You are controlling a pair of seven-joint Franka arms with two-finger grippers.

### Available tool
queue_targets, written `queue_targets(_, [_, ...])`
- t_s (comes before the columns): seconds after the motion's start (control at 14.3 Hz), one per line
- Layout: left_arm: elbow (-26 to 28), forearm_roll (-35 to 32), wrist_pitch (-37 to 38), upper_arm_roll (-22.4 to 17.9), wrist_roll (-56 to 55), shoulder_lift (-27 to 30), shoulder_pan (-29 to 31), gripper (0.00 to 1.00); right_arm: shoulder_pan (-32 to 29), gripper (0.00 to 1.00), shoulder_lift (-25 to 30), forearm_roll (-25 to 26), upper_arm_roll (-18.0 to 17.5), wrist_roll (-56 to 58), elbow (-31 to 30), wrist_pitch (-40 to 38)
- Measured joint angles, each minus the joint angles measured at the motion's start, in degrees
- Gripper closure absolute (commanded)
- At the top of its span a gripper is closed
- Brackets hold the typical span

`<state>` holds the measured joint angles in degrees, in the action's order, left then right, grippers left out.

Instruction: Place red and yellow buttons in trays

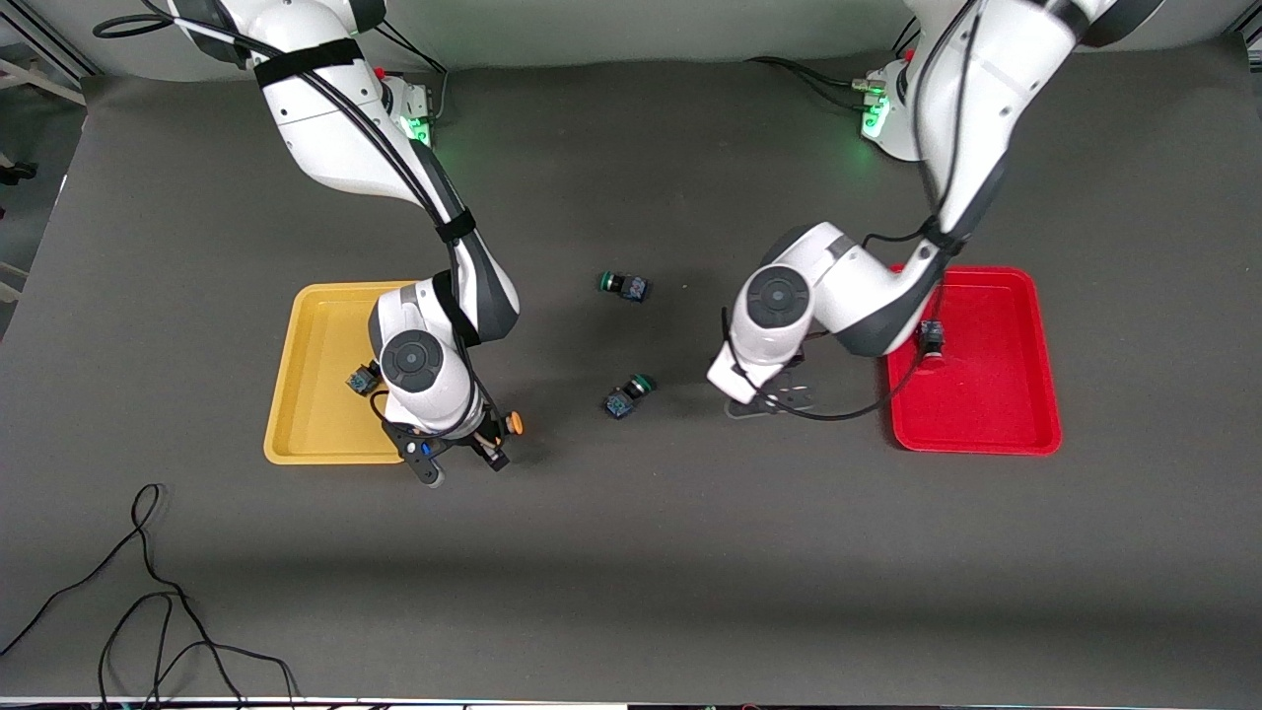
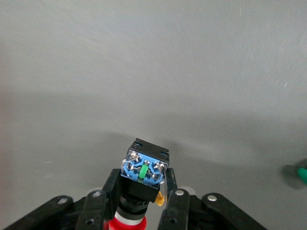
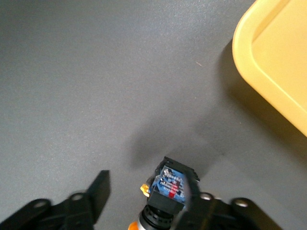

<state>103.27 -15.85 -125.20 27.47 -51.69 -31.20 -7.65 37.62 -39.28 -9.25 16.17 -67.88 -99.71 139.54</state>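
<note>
My right gripper (image 1: 465,463) is open, low over the mat by the yellow tray's (image 1: 315,434) corner nearest the front camera. An orange-yellow capped button (image 1: 508,425) lies between its fingers, against one finger and apart from the other; it also shows in the right wrist view (image 3: 170,191). My left gripper (image 1: 774,396), over the bare mat beside the red tray (image 1: 996,414), is shut on a red-capped button (image 2: 143,179). A second red-capped button (image 1: 931,342) lies in the red tray. A dark-bodied button (image 1: 363,378) lies in the yellow tray, its cap hidden.
Two green-capped buttons lie mid-table: one (image 1: 624,286) farther from the front camera, one (image 1: 629,394) nearer, between the two grippers. Loose black cables (image 1: 148,592) lie at the table's front corner at the right arm's end. The yellow tray's rim (image 3: 278,57) is close to my right gripper.
</note>
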Motion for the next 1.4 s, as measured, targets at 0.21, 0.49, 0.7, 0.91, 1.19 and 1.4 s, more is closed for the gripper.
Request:
queue_targets(0.21, [-0.1, 6.7, 10.0, 0.0, 10.6, 7.7, 6.9, 0.89, -0.7, 1.0, 0.6, 0.0, 0.1, 1.2, 0.2, -0.4])
queue_targets(0.49, [6.7, 7.9, 14.7, -0.4, 30.1, 15.6, 22.4, 0.89, -1.2, 1.0, 3.7, 0.0, 0.1, 3.1, 0.4, -5.1])
queue_targets(0.7, [12.0, 5.8, 11.7, -0.7, 42.4, 17.1, 33.6, 0.88, -3.0, 1.0, 8.7, 0.0, 0.7, 8.7, 1.0, -13.5])
queue_targets(0.91, [19.8, 0.6, -0.7, -0.9, 44.3, 15.3, 38.3, 0.76, -7.9, 0.0, 13.5, -1.0, 0.8, 15.5, 0.3, -18.9])
queue_targets(1.19, [25.5, -3.7, -10.2, -1.0, 44.3, 10.9, 41.3, 0.0, -6.7, 0.0, 12.2, -9.5, 0.0, 16.4, -1.2, -12.9])
queue_targets(1.4, [23.2, -3.9, -5.7, -0.7, 44.5, 11.7, 41.4, 0.0, -2.3, 0.0, 6.4, -11.4, -0.2, 13.4, -2.2, -2.9])
